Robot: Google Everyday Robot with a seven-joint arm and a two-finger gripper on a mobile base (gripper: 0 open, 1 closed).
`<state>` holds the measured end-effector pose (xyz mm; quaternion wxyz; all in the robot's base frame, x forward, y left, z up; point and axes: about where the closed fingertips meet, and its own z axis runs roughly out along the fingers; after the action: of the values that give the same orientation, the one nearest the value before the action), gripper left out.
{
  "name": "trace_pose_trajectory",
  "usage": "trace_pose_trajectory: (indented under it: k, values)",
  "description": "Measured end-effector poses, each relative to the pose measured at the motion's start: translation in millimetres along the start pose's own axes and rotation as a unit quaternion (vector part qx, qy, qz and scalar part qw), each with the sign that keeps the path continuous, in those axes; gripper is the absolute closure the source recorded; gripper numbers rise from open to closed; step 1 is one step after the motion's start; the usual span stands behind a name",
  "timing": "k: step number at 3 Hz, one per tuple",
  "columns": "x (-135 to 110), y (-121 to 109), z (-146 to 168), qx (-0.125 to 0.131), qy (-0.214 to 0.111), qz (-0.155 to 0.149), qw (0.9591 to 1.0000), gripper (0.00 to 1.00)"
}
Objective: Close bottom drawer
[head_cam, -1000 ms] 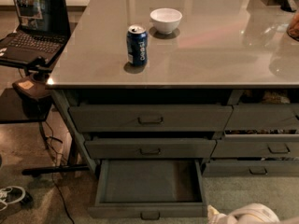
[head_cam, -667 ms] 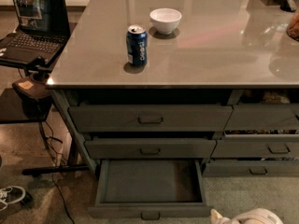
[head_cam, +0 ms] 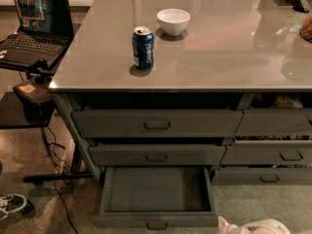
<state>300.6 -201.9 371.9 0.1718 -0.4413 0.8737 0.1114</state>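
The bottom drawer [head_cam: 156, 189] of the grey counter is pulled far out, its bare flat inside showing. Its slim front with a small centre pull [head_cam: 157, 224] runs along the lower edge of the view. Two taller-fronted wide drawers [head_cam: 156, 125] above it sit nearly shut. My gripper [head_cam: 256, 226] shows only as a white shape at the bottom right corner, just right of the drawer's front corner and apart from it.
A blue soda can [head_cam: 143, 48] and a white bowl [head_cam: 173, 21] stand on the counter top [head_cam: 219, 52]. Narrower drawers [head_cam: 278, 155] are at right. A laptop [head_cam: 34, 26] on a stand, floor cables [head_cam: 61, 189] and a shoe [head_cam: 12, 204] lie at left.
The white gripper shape at the bottom right has sunk lower in the view. The drawer has not moved.
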Motion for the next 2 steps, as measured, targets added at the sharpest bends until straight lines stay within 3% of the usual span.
trace_pose_trajectory:
  k: [1, 2]
  values:
    - [-4, -28, 50, 0.004, -0.037, 0.047, 0.9982, 0.00]
    - [2, -19, 68, -0.010, -0.038, 0.058, 0.9975, 0.00]
